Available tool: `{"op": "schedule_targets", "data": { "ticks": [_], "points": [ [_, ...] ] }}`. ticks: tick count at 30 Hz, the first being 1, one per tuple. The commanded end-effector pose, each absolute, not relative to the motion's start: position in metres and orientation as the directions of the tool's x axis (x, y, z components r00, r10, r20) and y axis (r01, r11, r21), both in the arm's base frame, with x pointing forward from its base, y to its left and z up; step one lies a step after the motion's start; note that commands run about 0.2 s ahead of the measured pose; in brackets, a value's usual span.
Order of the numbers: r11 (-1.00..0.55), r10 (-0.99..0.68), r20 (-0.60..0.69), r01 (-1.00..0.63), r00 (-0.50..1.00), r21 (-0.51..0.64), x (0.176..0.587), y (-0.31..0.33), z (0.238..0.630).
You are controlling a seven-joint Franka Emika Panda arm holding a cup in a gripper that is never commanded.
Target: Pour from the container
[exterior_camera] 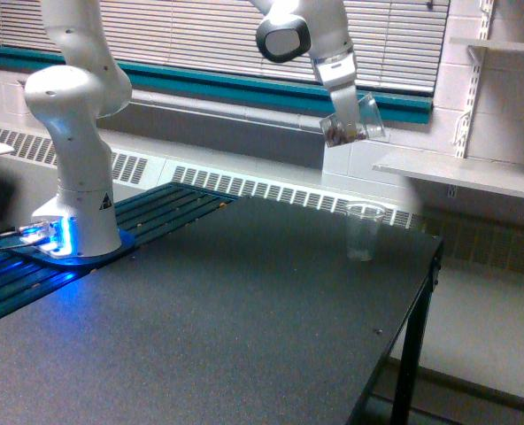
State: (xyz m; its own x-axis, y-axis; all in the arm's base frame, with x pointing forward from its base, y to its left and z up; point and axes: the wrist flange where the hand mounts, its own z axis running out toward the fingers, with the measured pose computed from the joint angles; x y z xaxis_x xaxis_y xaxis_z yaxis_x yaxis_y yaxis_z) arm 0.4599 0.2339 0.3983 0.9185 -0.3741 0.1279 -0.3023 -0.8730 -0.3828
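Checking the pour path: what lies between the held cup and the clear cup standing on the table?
Nothing: in the exterior view, only open air separates the container, tilted in the gripper, from the standing cup on the table.

Single exterior view, off the table [244,336] corner, facing the window blinds [200,35]

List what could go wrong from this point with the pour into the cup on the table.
1. The held container hangs tilted, high above the clear cup, so a pour from that height may well miss its narrow mouth or splash out.
2. The clear cup looks light and stands near the table's far edge by the exterior view's right; a knock could tip it off.
3. The gripper clamps a thin wall, which might slip or buckle as it tilts further.
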Motion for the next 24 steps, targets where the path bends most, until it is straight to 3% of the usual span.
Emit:
{"op": "schedule_targets", "data": {
  "ticks": [1,24],
  "points": [
    [-0.874,-0.369,0.092,-0.312,0.925,-0.372,0.459,0.234,0.382],
    [-0.885,-0.338,-0.023,-0.326,0.941,-0.331,0.456,0.250,0.329]
  ]
}}
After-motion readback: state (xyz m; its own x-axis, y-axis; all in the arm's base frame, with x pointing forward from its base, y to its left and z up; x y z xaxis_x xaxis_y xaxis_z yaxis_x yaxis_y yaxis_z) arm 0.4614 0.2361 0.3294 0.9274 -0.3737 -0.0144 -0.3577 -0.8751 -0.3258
